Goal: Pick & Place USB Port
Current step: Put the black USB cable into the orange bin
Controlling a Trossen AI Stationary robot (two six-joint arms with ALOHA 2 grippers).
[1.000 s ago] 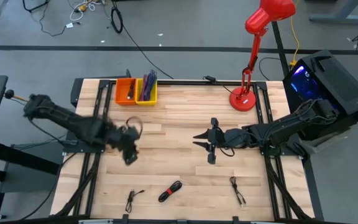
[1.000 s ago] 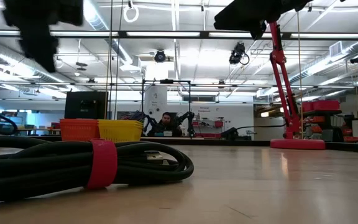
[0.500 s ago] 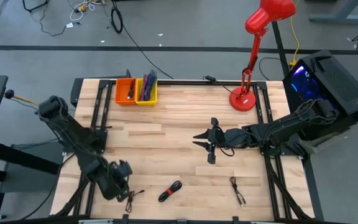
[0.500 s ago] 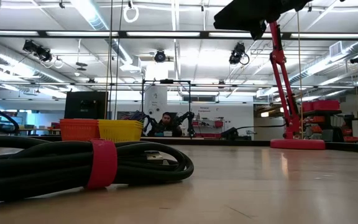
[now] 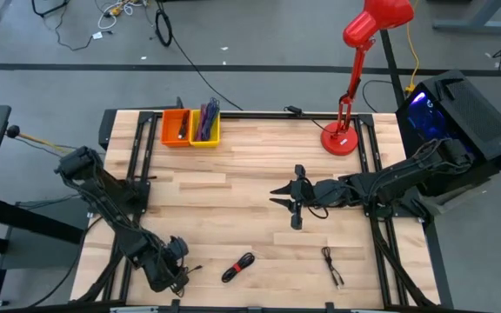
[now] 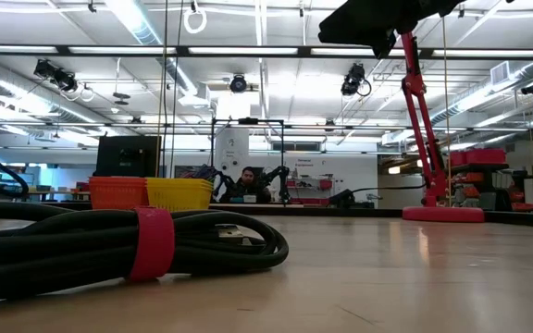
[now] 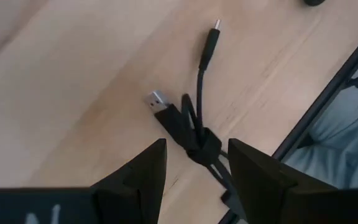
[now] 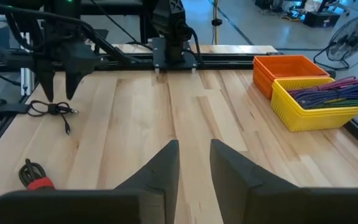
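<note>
A small black USB cable [image 7: 194, 134], tied in a bundle, lies flat on the wood near the table's near-left corner [image 5: 185, 278]. Its USB-A plug [image 7: 157, 99] and a thinner plug [image 7: 210, 43] stick out of the bundle. My left gripper [image 5: 177, 268] hangs open just above it, fingers pointing down on either side without touching; the right wrist view also shows this [image 8: 58, 93]. My right gripper [image 5: 287, 202] waits open above the middle of the table.
A thicker black cable with a red tie [image 5: 237, 267] lies right of the small one, filling the low view's left [image 6: 151, 245]. Another black cable [image 5: 332, 265] lies near the near-right edge. Orange [image 5: 176, 128] and yellow [image 5: 205, 126] bins and a red lamp [image 5: 340, 139] stand at the far edge.
My left arm has swung from the table's left-middle toward the near edge and come down over the small black cable at the near-left corner. The cables have not moved.
</note>
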